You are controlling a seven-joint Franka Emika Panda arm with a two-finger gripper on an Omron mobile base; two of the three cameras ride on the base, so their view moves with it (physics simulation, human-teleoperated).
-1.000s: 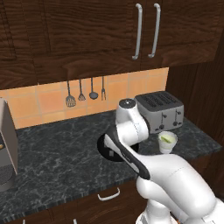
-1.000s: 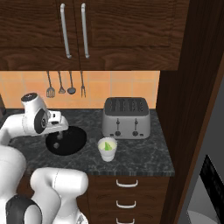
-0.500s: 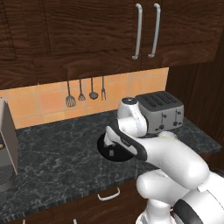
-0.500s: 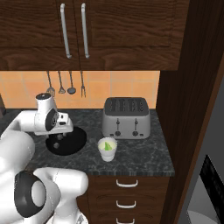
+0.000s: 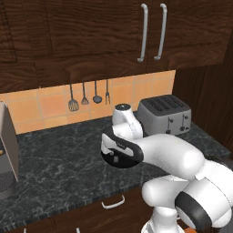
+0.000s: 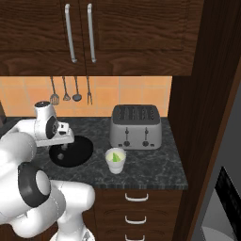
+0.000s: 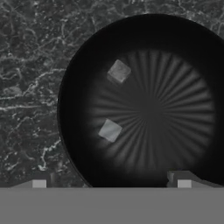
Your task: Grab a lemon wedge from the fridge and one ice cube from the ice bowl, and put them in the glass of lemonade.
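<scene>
A: Listing from the hand outward. Gripper: fingers spread wide at the lower edge of the hand view, nothing between them, hanging over the ice bowl.

B: Contents of that bowl?

A: Two pale grey ice cubes on the ribbed black floor: upper ice cube in the upper middle of the hand view, lower ice cube at centre left, well apart from each other. Bowl sits on the dark marbled counter.

B: Next container.

A: Glass of lemonade, centre of the right base view, just right of the ice bowl and in front of the toaster. Holds pale yellow liquid with a lemon wedge in it, yellow-green, at the surface.

B: Gripper from that side?

A: Gripper at centre left, over the bowl's left part; in the left base view the arm covers most of the bowl.

B: Other items?

A: Four utensils hanging on the orange tile wall, upper cabinet doors with two long handles at top. Grey appliance at the left edge of the left base view.

B: Writing or labels?

A: None legible; toaster front markings too small to read.
</scene>
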